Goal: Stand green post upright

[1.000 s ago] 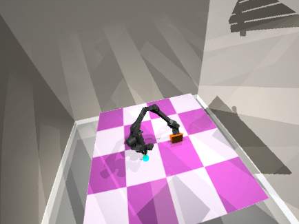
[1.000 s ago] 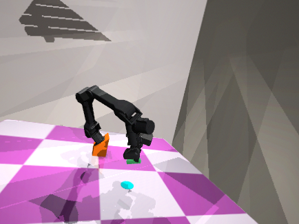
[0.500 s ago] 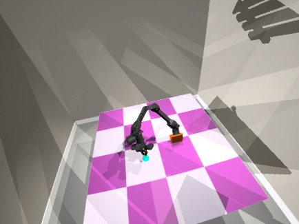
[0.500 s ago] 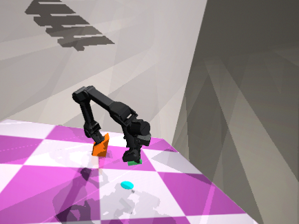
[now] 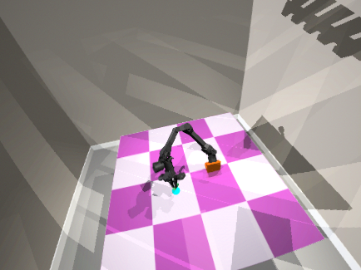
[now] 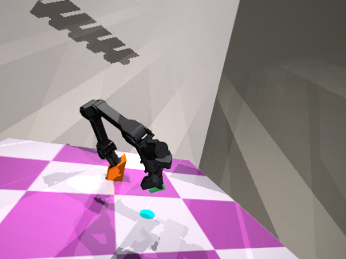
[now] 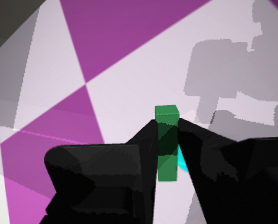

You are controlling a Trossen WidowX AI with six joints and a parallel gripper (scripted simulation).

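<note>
My gripper (image 5: 174, 183) (image 6: 154, 185) (image 7: 166, 124) is shut on the green post (image 6: 158, 189) (image 7: 166, 114), gripping it across its middle. In the wrist view both ends of the post stick out beyond the fingers. The cyan circle (image 5: 176, 191) (image 6: 147, 213) (image 7: 183, 162) lies on the checkered floor. In the wrist view only a sliver of it shows beside the post, under the right finger. In the top view the gripper hangs just over the circle. In the exterior view the post is held low above the floor, with the circle in front of it.
The arm's orange base block (image 5: 213, 166) (image 6: 116, 169) stands on the magenta and white checkered floor (image 5: 258, 180). A pale raised rim (image 5: 79, 189) borders the floor, with grey walls behind it.
</note>
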